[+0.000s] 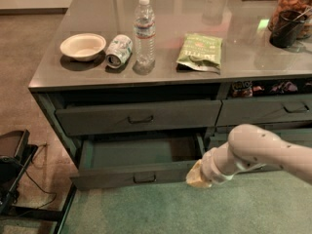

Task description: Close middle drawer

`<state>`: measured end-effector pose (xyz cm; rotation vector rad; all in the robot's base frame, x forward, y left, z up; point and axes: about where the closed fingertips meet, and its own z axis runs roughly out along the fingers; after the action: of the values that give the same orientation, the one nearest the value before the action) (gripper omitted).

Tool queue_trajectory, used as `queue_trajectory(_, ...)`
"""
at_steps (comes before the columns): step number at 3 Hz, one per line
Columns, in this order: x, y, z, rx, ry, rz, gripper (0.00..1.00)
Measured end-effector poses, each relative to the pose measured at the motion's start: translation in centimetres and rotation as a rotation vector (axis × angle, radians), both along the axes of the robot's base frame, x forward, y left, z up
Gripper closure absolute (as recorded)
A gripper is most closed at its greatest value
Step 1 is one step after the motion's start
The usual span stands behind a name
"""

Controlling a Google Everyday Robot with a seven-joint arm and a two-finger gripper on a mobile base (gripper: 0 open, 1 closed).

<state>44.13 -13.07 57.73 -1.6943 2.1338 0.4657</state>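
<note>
The middle drawer [136,175] is pulled open low in the wide left stack. It has a dark grey-green front, a small dark pull at centre and green inner walls, and it looks empty inside. My gripper [196,176] is at the end of the cream arm coming in from the right. Its yellowish tip is at the right end of the drawer's front, at or just in front of it. I cannot tell if it touches.
A taller-fronted wide drawer [139,117] sits shut above the open one. Narrower drawers [273,110] are to the right. The countertop [243,57] holds a bowl [83,46], a can [119,51], a water bottle [145,30] and a green snack bag [200,51]. A black stand [12,165] is at the left.
</note>
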Motion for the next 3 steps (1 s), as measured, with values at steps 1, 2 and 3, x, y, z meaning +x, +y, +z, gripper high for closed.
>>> queue_trajectory(1,0.3,2.8,-6.5,0.056,-0.01,0.039,1.0)
queue_trajectory(2,1.7,5.8,-13.0,0.053,-0.024,0.082,1.0)
queue_trajectory(3,1.7,5.8,-13.0,0.053,-0.024,0.082,1.0)
